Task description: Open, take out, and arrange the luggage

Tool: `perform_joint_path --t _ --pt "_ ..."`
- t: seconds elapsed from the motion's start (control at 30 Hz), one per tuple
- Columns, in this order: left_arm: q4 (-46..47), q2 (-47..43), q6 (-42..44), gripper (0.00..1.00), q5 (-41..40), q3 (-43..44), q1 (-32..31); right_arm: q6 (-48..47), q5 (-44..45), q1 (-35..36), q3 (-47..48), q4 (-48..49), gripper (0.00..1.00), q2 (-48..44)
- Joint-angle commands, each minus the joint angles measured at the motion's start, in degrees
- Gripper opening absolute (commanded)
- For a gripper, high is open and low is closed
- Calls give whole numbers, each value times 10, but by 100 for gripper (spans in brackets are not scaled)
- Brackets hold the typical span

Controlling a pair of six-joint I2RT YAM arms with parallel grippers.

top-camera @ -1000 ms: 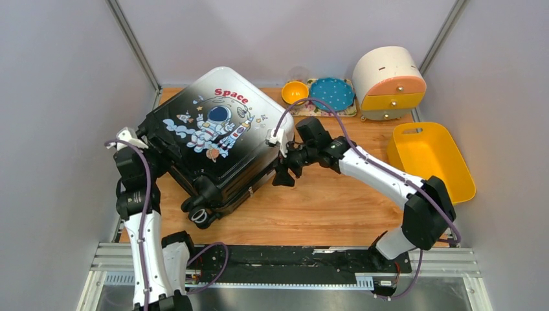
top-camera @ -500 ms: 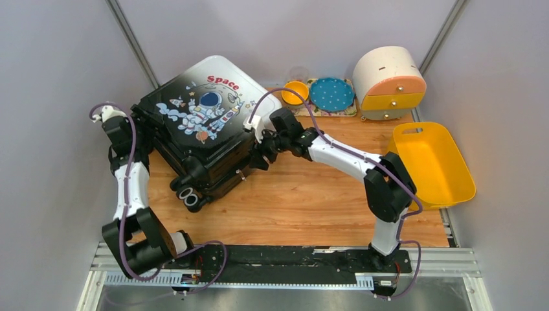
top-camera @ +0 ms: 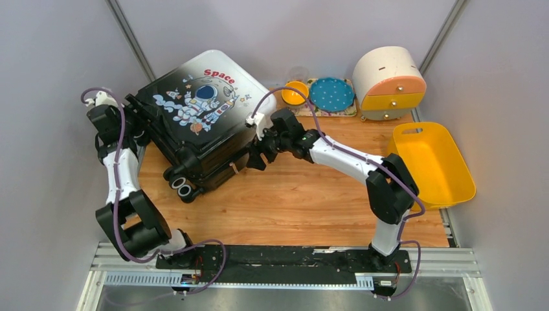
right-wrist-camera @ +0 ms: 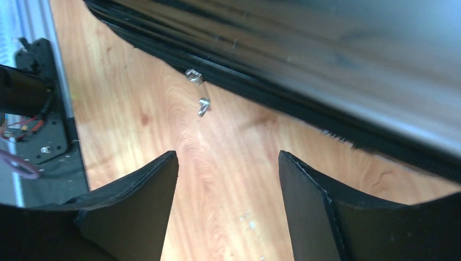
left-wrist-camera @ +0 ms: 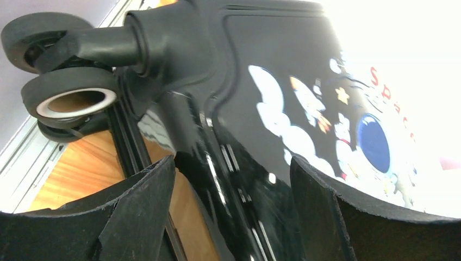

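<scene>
1 luggage (top-camera: 201, 123), closed | 2 zipper pulls (right-wrist-camera: 198, 92) | 1 bin (top-camera: 428, 162) | left gripper (left-wrist-camera: 232, 168) is spread wide, nothing is held, luggage just ahead | right gripper (right-wrist-camera: 227, 160) is spread wide, nothing is held

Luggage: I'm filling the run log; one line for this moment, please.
luggage: closed, back-left | left gripper: open, astride its edge | right gripper: open, facing zipper pull

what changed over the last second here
The luggage slid toward the far left corner of the table, both arms stretching out with it: left fingers open at its wheel end, right fingers open by its zipper side. Nothing was gripped or released. The yellow bin, drawer box, bowl and plate stayed put.
</scene>
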Motion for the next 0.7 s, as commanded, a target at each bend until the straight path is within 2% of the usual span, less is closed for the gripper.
perform_joint_path --t 0.0,0.13,0.17,0.2,0.3,0.47,0.67 --pt "-25 -96 58 84 114 -6 -15 89 -22 8 -68 79 72 -53" --pt "-33 -173 84 84 165 -46 -15 135 -86 8 -96 173 74 -26" --pt "-34 -184 87 84 175 -57 -15 157 -99 8 -112 213 74 -15" --pt "-33 -193 87 84 184 -62 -15 171 -106 7 -125 299 74 -11" --pt "-49 -219 93 84 213 -65 -14 223 -124 8 -157 424 74 18" --pt "-66 -245 87 86 235 -55 -15 259 -134 8 -151 491 74 67" --pt "-100 -246 101 86 224 -27 -15 311 -142 12 -142 549 73 111"
